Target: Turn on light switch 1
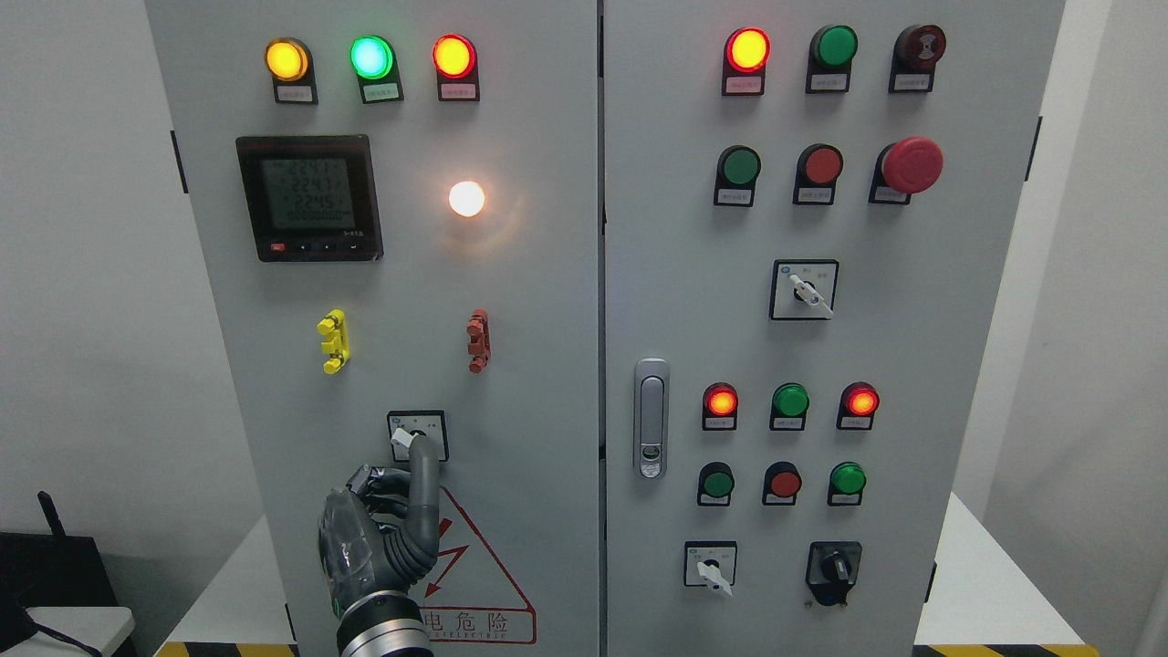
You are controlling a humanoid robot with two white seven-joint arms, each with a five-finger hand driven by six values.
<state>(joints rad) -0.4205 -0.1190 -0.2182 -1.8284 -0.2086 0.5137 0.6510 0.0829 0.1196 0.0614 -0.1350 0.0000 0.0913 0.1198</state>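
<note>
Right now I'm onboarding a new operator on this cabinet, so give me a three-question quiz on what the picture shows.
1. True or false: the white lamp right of the meter is lit.
2. What does the left hand touch with its extended finger? A) door latch B) rotary switch C) red mushroom button
3. Fill in: the three lamps atop the left door are yellow, ____ and red.

Key: 1 true. 2 B, the rotary switch above the warning triangle. 3 green.
</note>
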